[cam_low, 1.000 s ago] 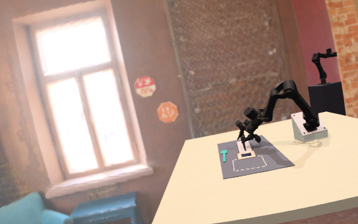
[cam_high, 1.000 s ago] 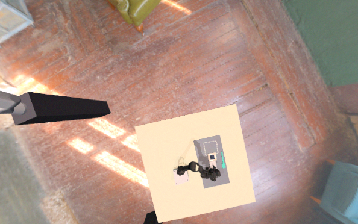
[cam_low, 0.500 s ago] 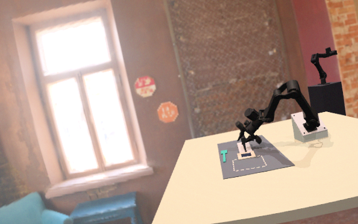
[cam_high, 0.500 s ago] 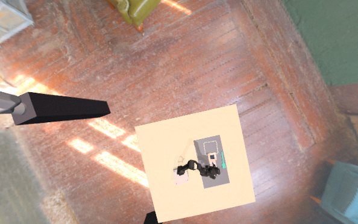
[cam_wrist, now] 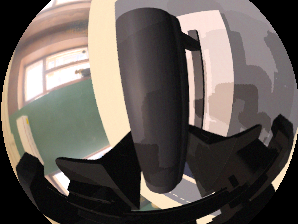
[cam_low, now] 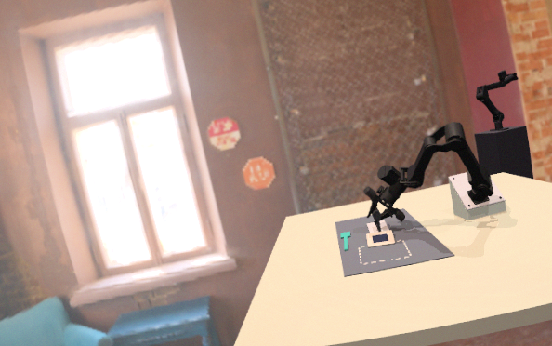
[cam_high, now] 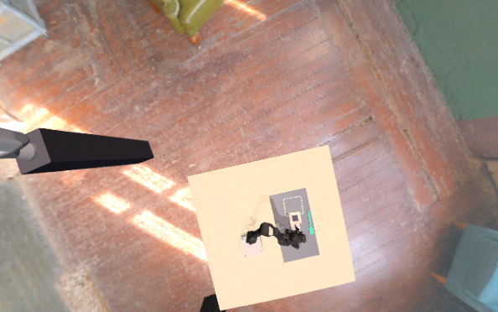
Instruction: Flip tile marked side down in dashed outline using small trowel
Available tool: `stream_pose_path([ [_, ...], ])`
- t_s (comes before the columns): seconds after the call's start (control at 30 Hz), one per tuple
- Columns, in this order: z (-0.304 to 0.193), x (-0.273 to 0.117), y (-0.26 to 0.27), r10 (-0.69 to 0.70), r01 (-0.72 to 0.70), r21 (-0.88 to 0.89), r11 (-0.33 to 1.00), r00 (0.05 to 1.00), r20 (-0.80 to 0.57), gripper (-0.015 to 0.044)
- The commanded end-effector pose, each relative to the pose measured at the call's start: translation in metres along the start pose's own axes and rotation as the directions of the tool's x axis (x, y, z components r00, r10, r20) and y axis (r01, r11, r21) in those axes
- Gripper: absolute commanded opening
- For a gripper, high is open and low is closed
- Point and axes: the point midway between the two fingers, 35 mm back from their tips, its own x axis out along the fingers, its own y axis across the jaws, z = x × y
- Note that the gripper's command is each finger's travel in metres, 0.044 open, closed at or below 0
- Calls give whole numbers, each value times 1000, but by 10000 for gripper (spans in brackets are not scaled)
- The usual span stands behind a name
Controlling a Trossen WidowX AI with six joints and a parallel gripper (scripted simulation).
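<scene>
My gripper [cam_wrist: 157,126] [cam_low: 382,214] is shut on the trowel, whose thick dark handle [cam_wrist: 152,75] stands between the fingers. A narrow dark part of the trowel [cam_low: 377,225] points down at a pale block. The tile [cam_high: 290,219] [cam_low: 371,242] is cream with a dark blue square facing up. It lies between the pale block and the dashed outline [cam_high: 302,205] [cam_low: 361,257], overlapping the outline's near edge. Whether it is slightly tilted is unclear. The blade's contact with the tile is hidden.
A pale pink block [cam_wrist: 218,60] stands on the grey mat [cam_high: 308,247] [cam_low: 351,267] behind the tile, partly under the gripper. A teal T-shaped tool [cam_high: 310,222] [cam_low: 345,239] lies beside the tile. The arm's base [cam_low: 465,205] stands on the cream table [cam_high: 230,201].
</scene>
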Motion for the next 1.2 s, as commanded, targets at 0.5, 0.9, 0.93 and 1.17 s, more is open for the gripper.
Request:
stream_pose_path([
  [0.5, -33, -28, 38, 17, -17, 17, 1000, 1000, -12, 0],
  [0.9, -73, -30, 41, 17, -17, 19, 1000, 1000, -13, 0],
  [0.93, -76, -29, 40, 17, -16, 19, 1000, 1000, -13, 0],
  [1.17, -80, -28, 39, 17, -16, 19, 1000, 1000, -13, 0],
])
